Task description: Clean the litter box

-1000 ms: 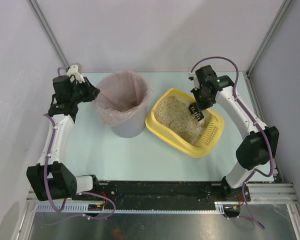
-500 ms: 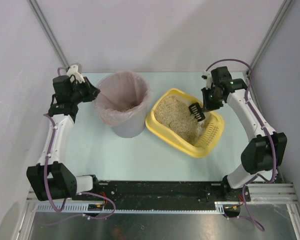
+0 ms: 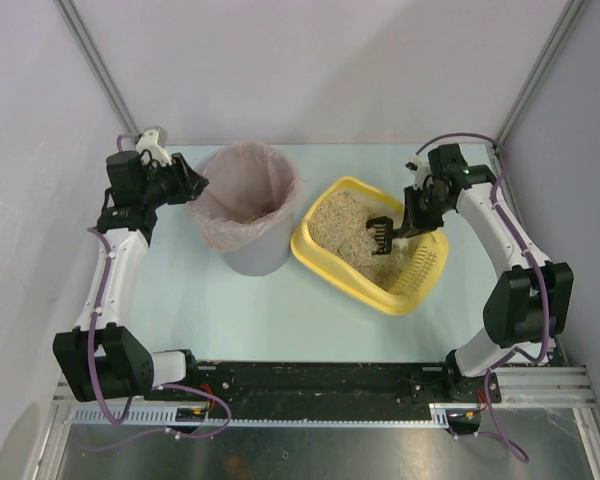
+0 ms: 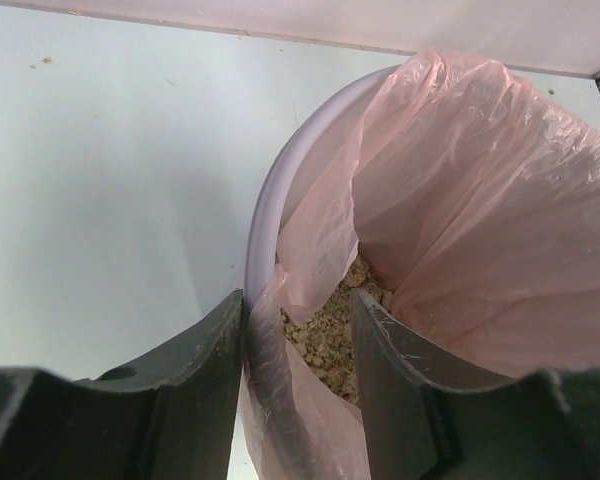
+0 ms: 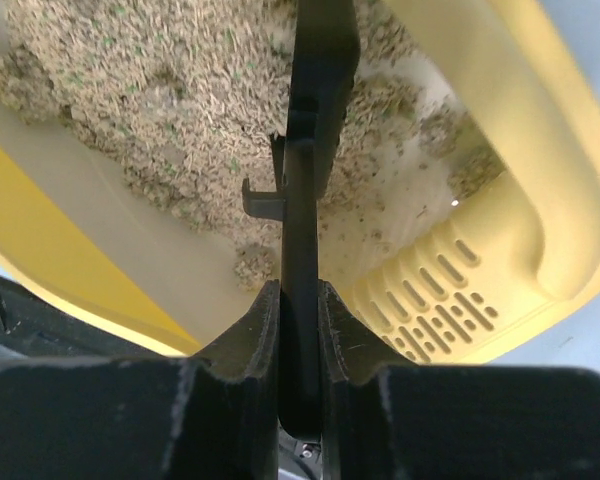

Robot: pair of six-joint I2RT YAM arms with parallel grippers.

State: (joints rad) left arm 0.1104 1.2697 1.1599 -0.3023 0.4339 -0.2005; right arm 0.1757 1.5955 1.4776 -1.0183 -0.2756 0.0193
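Note:
The yellow litter box (image 3: 314, 258) lies right of centre, with beige litter (image 3: 342, 225) piled toward its far end. My right gripper (image 3: 413, 221) is above its right side, shut on the handle of a black slotted scoop (image 3: 381, 236) whose head dips to the litter. In the right wrist view the scoop (image 5: 316, 120) runs straight out from my right gripper (image 5: 300, 300) over the litter (image 5: 130, 90) and the litter box's slotted rim (image 5: 450, 312). My left gripper (image 3: 192, 185) straddles the grey bin's rim (image 4: 265, 200); the left gripper (image 4: 298, 310) is open, with a gap at the inner finger.
The grey bin (image 3: 252, 256) with a pink bag liner (image 4: 480, 200) stands left of the litter box and holds litter clumps (image 4: 325, 335). Grey walls and metal posts close the table at the back and sides. The arms' base rail runs along the near edge.
The right gripper has turned and moved slightly down, swinging the scoop's head to point left into the litter. The left jaws have widened around the bin's rim.

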